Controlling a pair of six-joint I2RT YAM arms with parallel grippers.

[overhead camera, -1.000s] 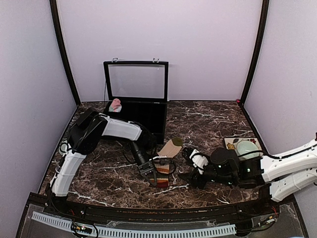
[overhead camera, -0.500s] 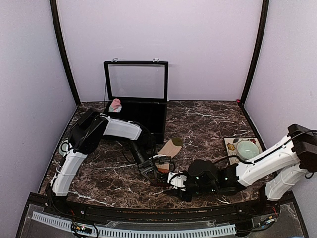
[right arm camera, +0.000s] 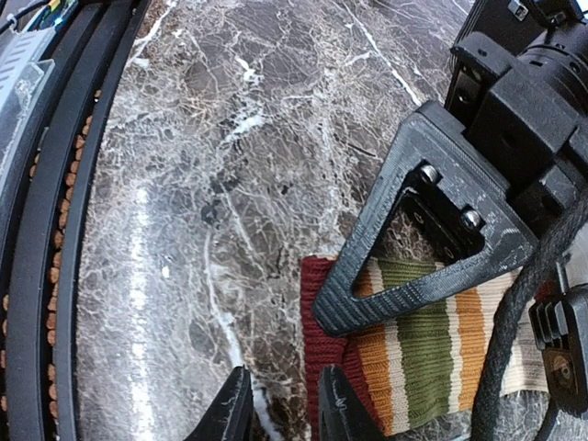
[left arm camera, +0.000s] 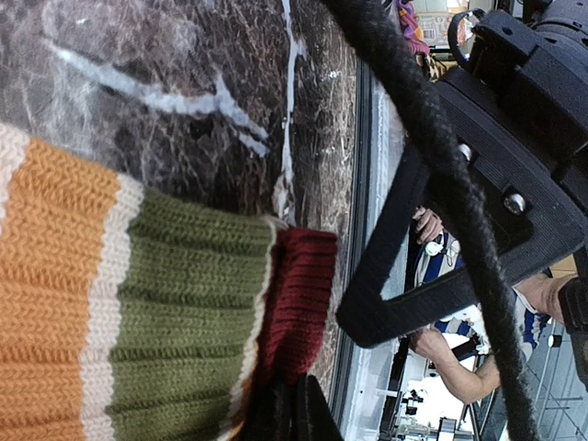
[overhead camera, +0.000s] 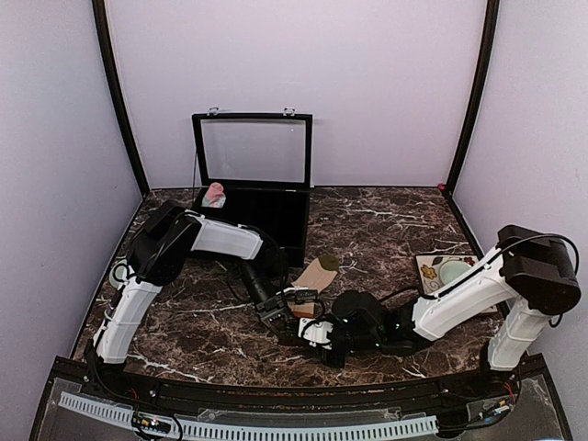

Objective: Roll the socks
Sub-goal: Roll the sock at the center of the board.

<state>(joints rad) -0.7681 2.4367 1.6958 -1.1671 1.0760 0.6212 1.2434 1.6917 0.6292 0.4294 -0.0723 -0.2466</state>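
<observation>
Down at 6 o'clock, the right gripper (right arm camera: 285,404) had its fingers slightly apart, straddling the maroon cuff of the tan sock (right arm camera: 418,344). The left gripper (left arm camera: 292,413) pinched it, probably anchoring for rolling. The pink sock (overhead camera: 215,194) sat in the case (overhead camera: 276,209) at 11 o'clock.

We found the case (overhead camera: 276,216) toward the rear left corner of the worktop (overhead camera: 395,230), one sock pair (overhead camera: 215,194) inside at its left end. The other pair (overhead camera: 303,310) lay before it, nearer the front edge, between left claw (overhead camera: 277,326) and right claw (overhead camera: 312,333); a dish (overhead camera: 457,273) sat by the right edge.
</observation>
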